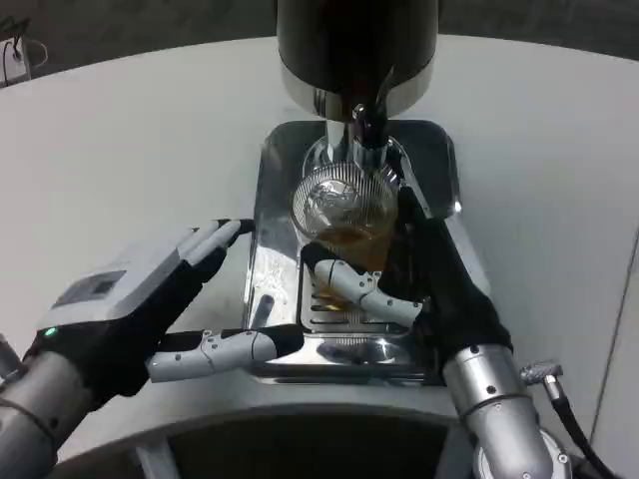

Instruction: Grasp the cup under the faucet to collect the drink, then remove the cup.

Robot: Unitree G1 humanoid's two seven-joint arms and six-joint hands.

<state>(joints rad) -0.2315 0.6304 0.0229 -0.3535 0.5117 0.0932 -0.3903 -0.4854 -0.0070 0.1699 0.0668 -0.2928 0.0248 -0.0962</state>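
Cup [344, 213], a clear ribbed glass with amber drink in its lower part, is held upright above the steel drip tray [281, 210] directly beneath the faucet [366, 128], its long axis vertical and its mouth under the spout. The right hand [424, 284] is wrapped around it from the tray's right and near side: dark fingers lie along the cup's right wall and the thumb crosses the wall nearest the robot, so this hand holds the cup. The left hand [165, 309] hovers just off the tray's left edge, above the counter [130, 140], its fingers spread and holding nothing; it is well clear of the cup.

Since the faucet and the dark dispenser body [354, 45] stand right over the cup's mouth, lifting straight up looks blocked. My judgement is that removal turns on drawing the cup toward the robot above the tray's grate [329, 317], keeping it upright so the drink stays in.
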